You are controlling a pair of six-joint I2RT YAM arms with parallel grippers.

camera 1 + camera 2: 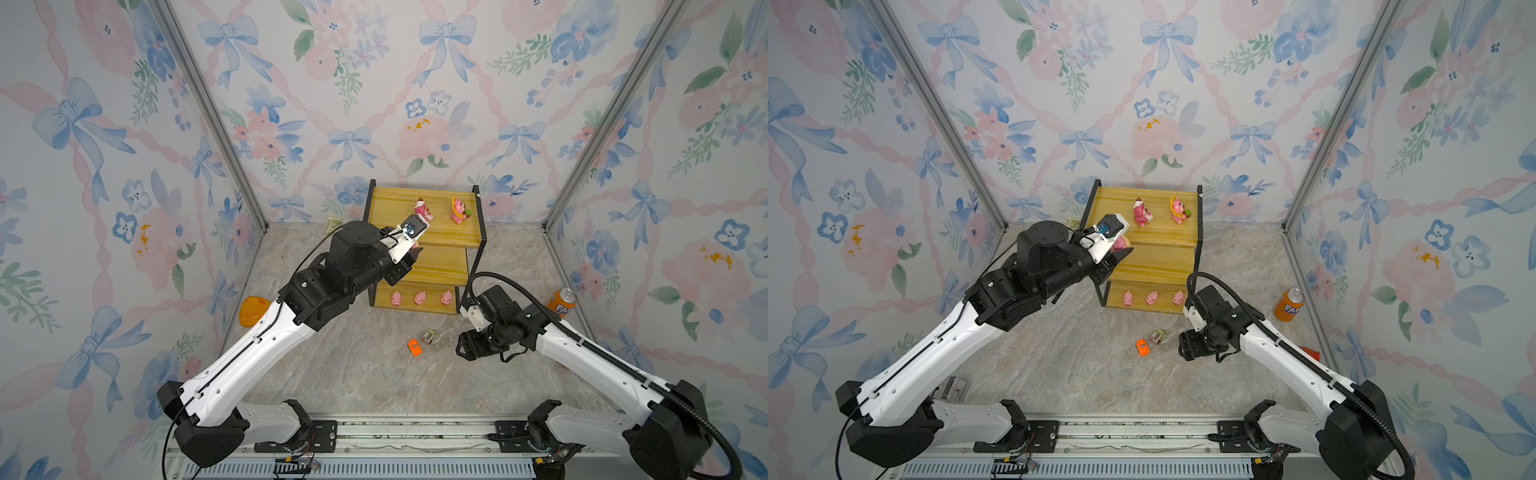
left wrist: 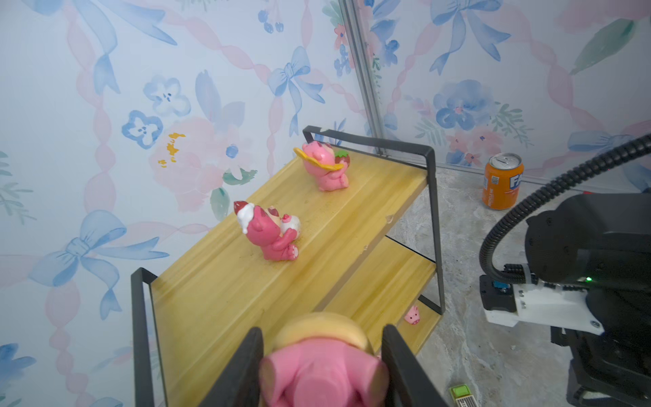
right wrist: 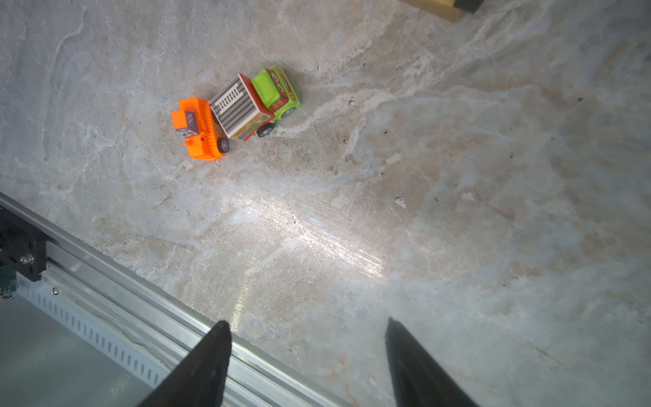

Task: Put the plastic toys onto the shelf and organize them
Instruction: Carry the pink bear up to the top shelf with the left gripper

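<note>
**Left pincer**: closed on a pink figurine with a cream hat, one finger on each flank. It is poised just in front of the top board of the shelf. The toy's base is not yet on the wood.

**Ahead of this pincer, same board:** a white-capped figurine is nearer and a yellow-hatted figurine sits beyond it. Both are seated upright and apart from each other.

**Below it:** the middle board is bare where it shows. The bottom board carries three pigs in a row.

**Right pincer**: open and empty, hovering above the table. Ahead of it, well apart, the orange car and grey-green truck touch each other, not yet shelved.

**Past the shelf:** a soda can, not part of the job.

**Hazards, as judged:**
- Letting go from a height or at a tilt would likely topple the top-heavy figurine. So near the board's end, it could drop to the lower tiers or onto the pigs.
- The black frame rail stands well to the left of the fingers. A large sideways drift could strike it and jolt everything on the shelf.
- Advancing too far would nudge the white-capped figurine.
</note>
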